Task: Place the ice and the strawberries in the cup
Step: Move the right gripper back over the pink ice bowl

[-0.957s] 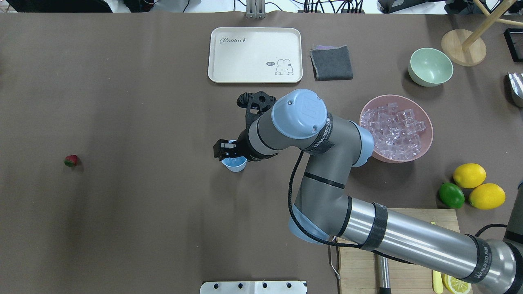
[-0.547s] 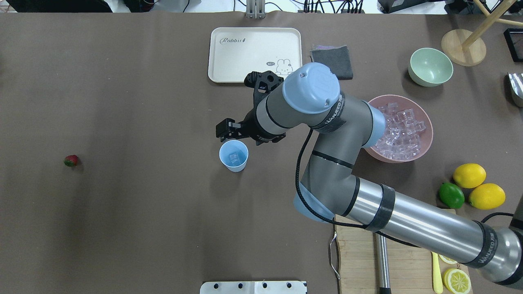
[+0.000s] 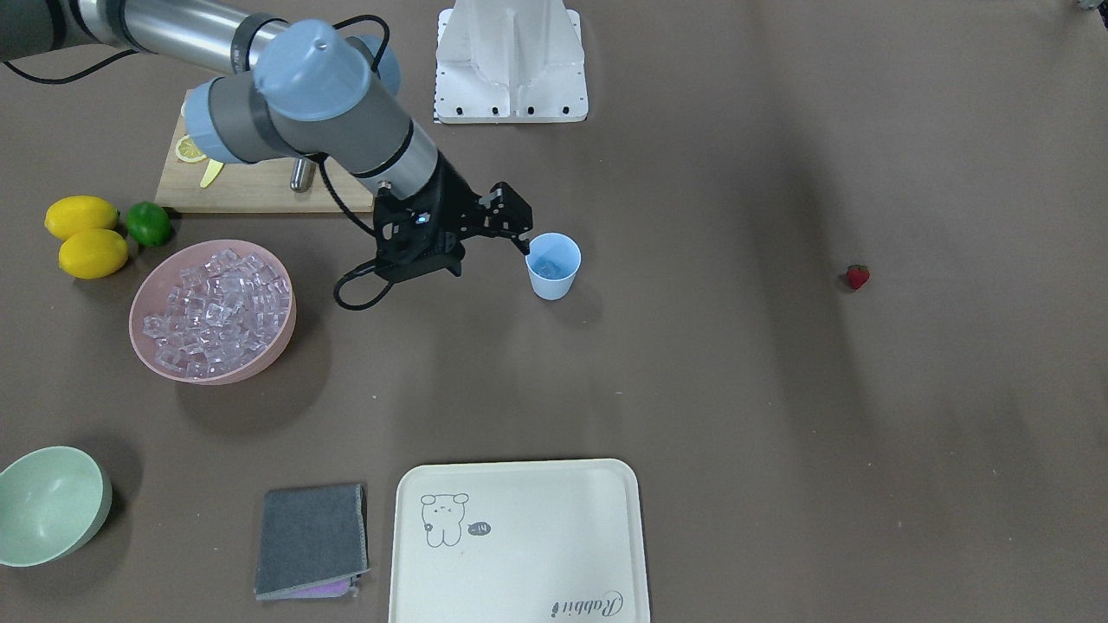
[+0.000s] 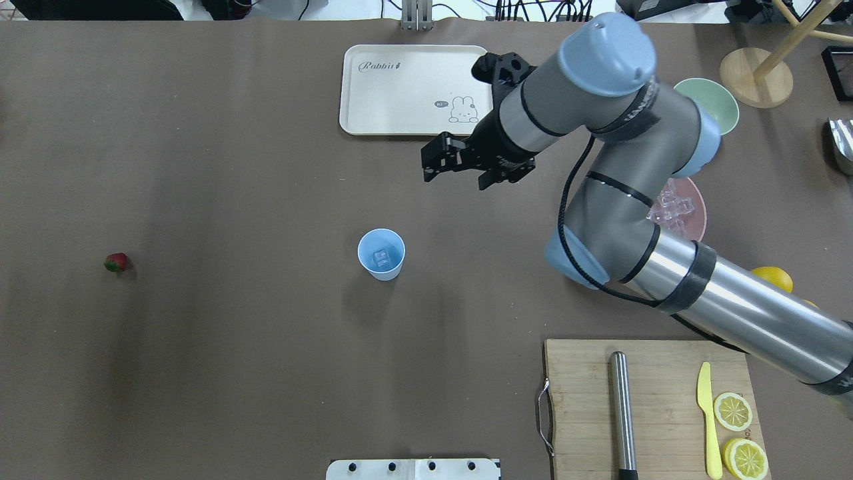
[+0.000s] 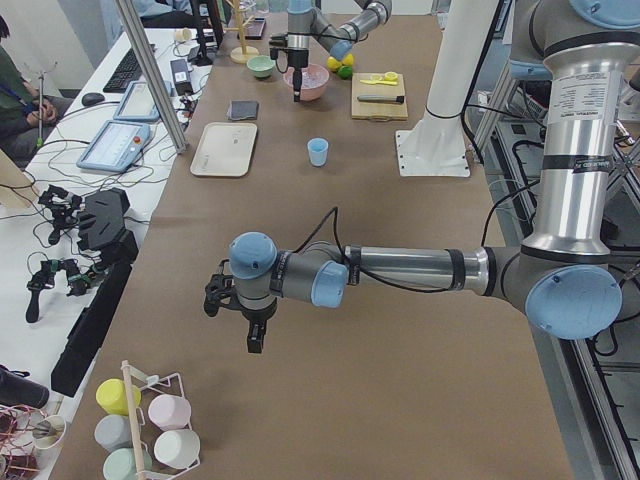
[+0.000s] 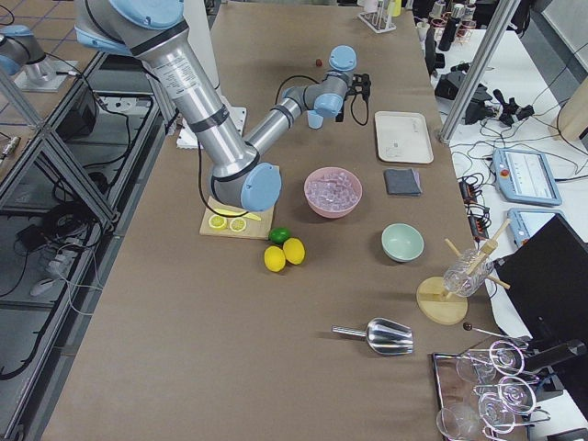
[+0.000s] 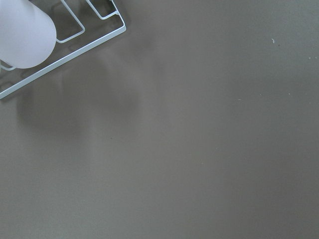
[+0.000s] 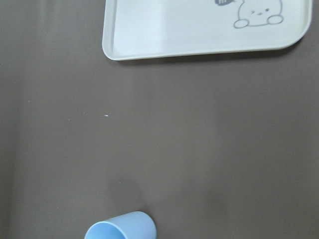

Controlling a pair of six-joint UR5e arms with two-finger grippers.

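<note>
The light blue cup (image 4: 381, 253) stands upright mid-table with one clear ice cube (image 4: 380, 257) inside. More ice fills the pink bowl (image 3: 212, 307), which my right arm mostly hides in the overhead view. The strawberry (image 4: 116, 262) lies alone far to the left. In the overhead view my right gripper (image 4: 457, 175) hangs open and empty between the cup and the cream tray. The right wrist view has the cup (image 8: 122, 229) at its bottom edge. My left gripper (image 5: 256, 340) hovers over bare table in the exterior left view; I cannot tell whether it is open.
A cream tray (image 4: 373, 93) lies at the back, a grey cloth (image 3: 312, 536) and a green bowl (image 3: 52, 502) beside it. Lemons and a lime (image 3: 82, 229) sit near a cutting board (image 4: 586, 400) with knife and slices. A cup rack (image 5: 150, 420) stands near my left arm.
My right gripper left the cup's mouth and swung back and right toward the tray. The cup now shows uncovered with an ice cube inside.
</note>
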